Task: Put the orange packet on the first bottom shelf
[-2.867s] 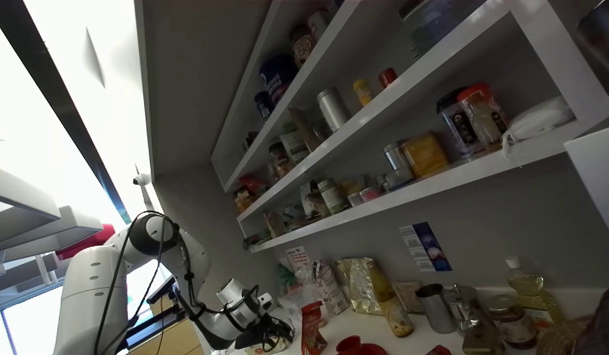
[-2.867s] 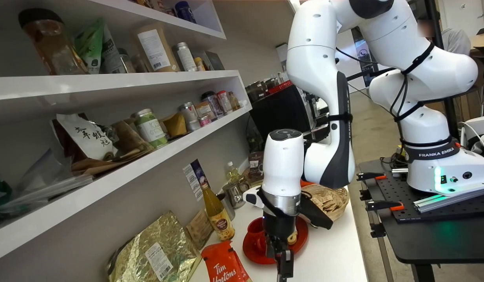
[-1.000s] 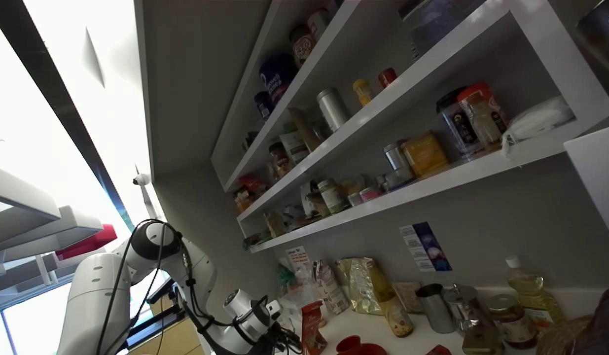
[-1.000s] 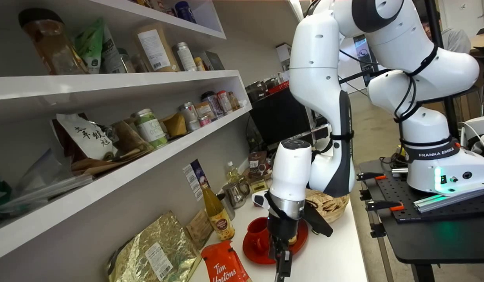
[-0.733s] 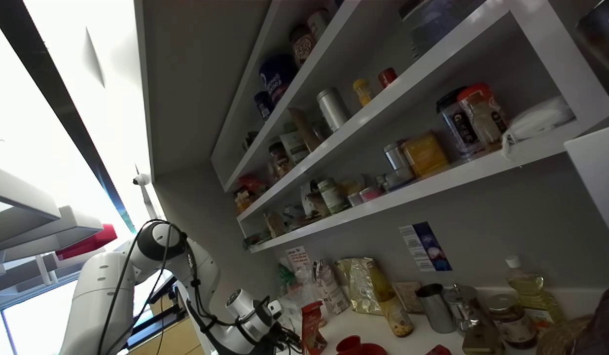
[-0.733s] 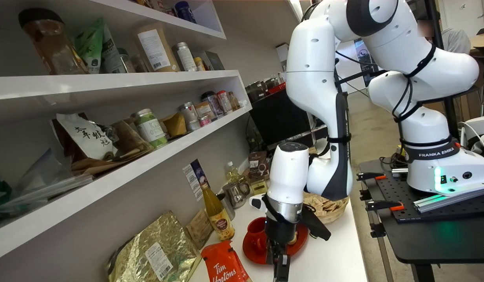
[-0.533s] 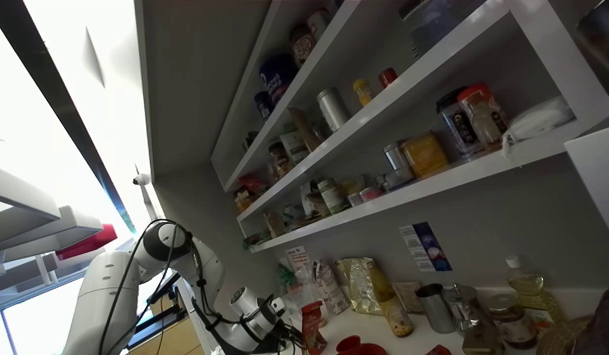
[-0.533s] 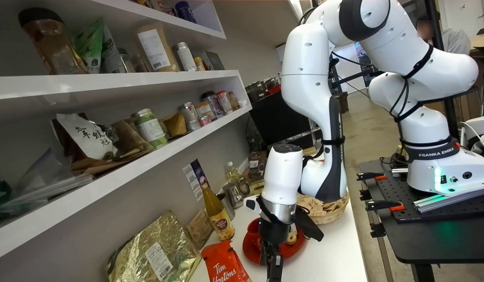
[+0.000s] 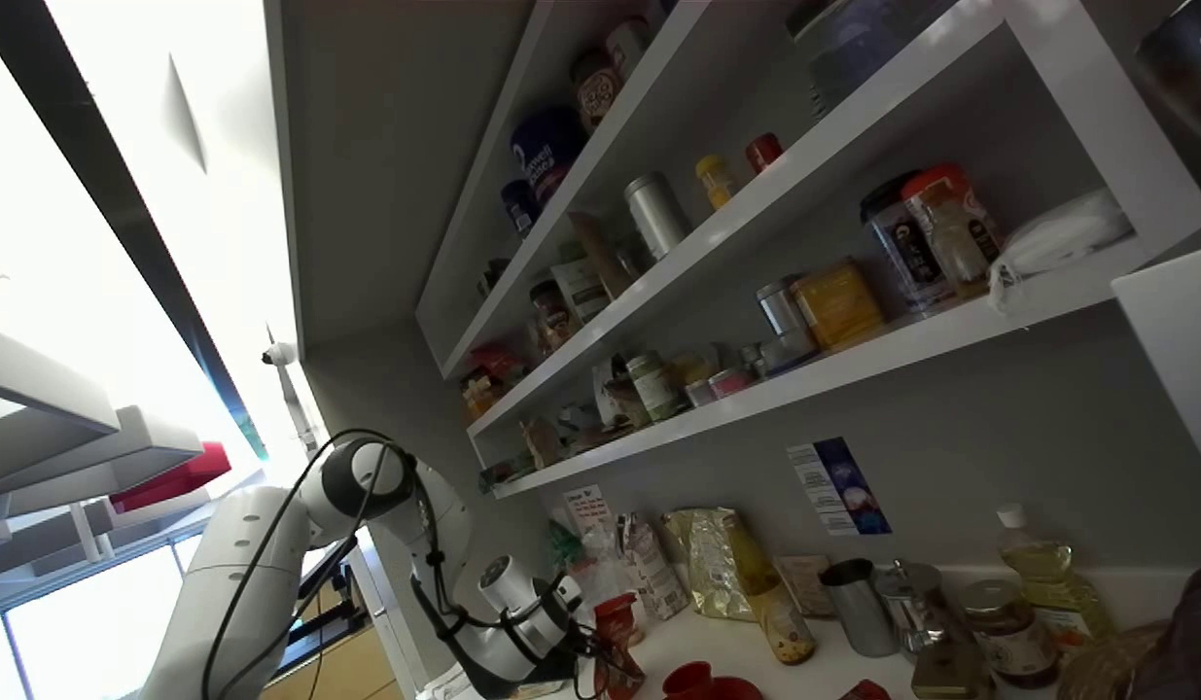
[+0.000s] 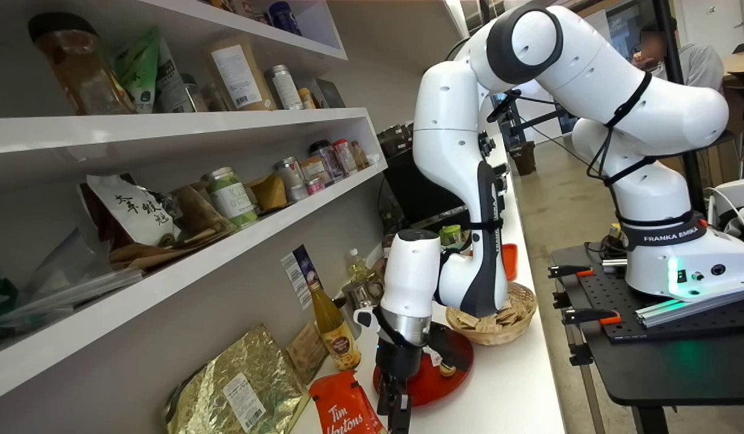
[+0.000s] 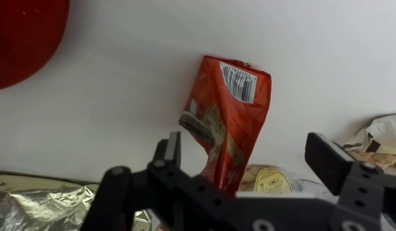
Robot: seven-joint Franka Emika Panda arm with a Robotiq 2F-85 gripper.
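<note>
The orange packet (image 10: 344,405) is a red-orange Tim Hortons bag standing on the white counter; it also shows in an exterior view (image 9: 615,614), partly behind the gripper's cables. In the wrist view the packet (image 11: 244,115) shows a barcode and a dark strip, and its lower part is hidden behind the gripper. My gripper (image 11: 249,149) is open, its fingers apart on either side of the packet's line of view, touching nothing that I can see. In an exterior view the gripper (image 10: 394,413) is just beside the packet, pointing down. The first bottom shelf (image 10: 185,270) runs above the counter, also here (image 9: 804,382).
A red plate (image 10: 438,389) lies behind the gripper. A gold foil bag (image 10: 227,386), a yellow bottle (image 10: 335,331) and a small brown packet (image 10: 307,351) stand along the wall. A wicker basket (image 10: 498,328) is near the counter's edge. Jars and bags occupy the bottom shelf.
The arm has moved toward the packet, bringing the gripper close beside it. The basket and plate show more than before. The packet has not moved.
</note>
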